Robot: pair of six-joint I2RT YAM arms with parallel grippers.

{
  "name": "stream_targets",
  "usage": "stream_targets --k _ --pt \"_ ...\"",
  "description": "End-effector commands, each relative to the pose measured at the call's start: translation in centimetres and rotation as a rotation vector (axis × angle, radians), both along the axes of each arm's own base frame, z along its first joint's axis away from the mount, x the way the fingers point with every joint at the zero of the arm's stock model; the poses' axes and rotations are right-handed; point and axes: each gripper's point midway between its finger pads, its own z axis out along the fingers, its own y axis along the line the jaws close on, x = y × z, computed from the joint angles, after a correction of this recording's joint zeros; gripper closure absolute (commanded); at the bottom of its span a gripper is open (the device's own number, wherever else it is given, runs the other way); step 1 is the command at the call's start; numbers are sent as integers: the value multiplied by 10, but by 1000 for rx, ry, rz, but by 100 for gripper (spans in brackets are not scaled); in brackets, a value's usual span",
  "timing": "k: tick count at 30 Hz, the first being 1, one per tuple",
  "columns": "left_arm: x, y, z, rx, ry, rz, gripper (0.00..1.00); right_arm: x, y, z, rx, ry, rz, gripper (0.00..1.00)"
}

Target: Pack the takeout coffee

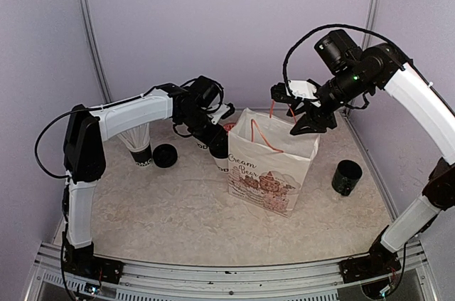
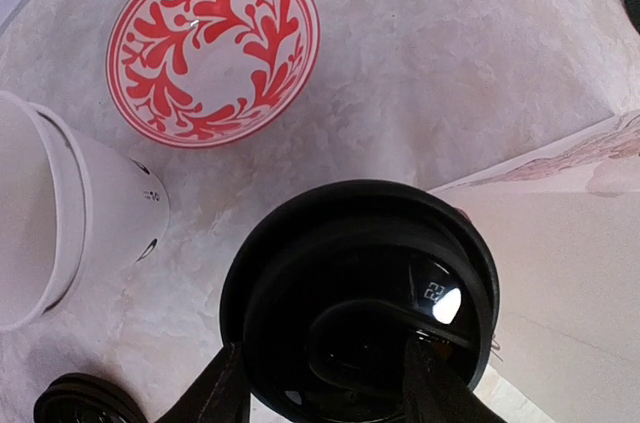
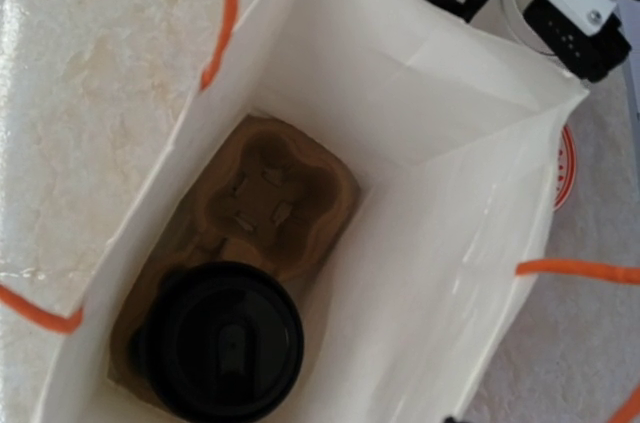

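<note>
My left gripper (image 1: 213, 136) is part open at the black lid of a white coffee cup (image 1: 222, 161), just left of the paper bag (image 1: 274, 166). In the left wrist view its fingers (image 2: 225, 388) straddle the lid. The second coffee cup, seen as a black lid (image 3: 225, 343), sits in a brown cardboard carrier (image 3: 275, 188) at the bottom of the bag (image 3: 440, 273); the carrier's other slot is empty. My right gripper (image 1: 302, 124) hovers at the bag's back right rim by an orange handle (image 1: 272, 110). It is part open.
A cup of white straws (image 1: 140, 146) and a loose black lid (image 1: 165, 155) stand at the left. An uncapped white cup (image 2: 70, 233) is beside the cup at my left gripper. A red-patterned plate (image 2: 212, 48) lies behind the bag. A black pot (image 1: 347, 177) stands at the right.
</note>
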Motion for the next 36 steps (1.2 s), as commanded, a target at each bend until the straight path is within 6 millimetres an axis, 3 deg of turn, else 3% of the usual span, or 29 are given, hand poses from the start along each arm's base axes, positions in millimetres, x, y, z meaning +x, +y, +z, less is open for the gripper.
stream_targets --k 1,7,15,21,25,29,33,34,36 --pt "-13 15 8 -5 44 11 50 2 -1 4 16 -10 -10 49" --pt "-16 18 10 -15 45 9 53 2 0 4 18 -10 -10 49" --pt "-6 4 13 -54 41 1 61 1 -1 4 18 -10 -9 49" --pt "-5 -1 16 -78 60 -12 74 -1 -4 5 18 -17 -15 49" --pt "-6 0 17 -84 66 -9 74 -2 -5 3 14 -16 -15 49" --pt "1 5 20 -70 40 38 60 -1 -4 5 20 -18 -14 49" --pt "-1 3 34 -82 -24 2 26 -1 -5 10 21 -31 -19 49" --pt "-2 2 39 -75 -53 -12 10 0 -7 11 18 -38 -23 51" --pt "-2 -2 43 -59 -90 -41 4 1 -9 13 15 -53 -33 57"
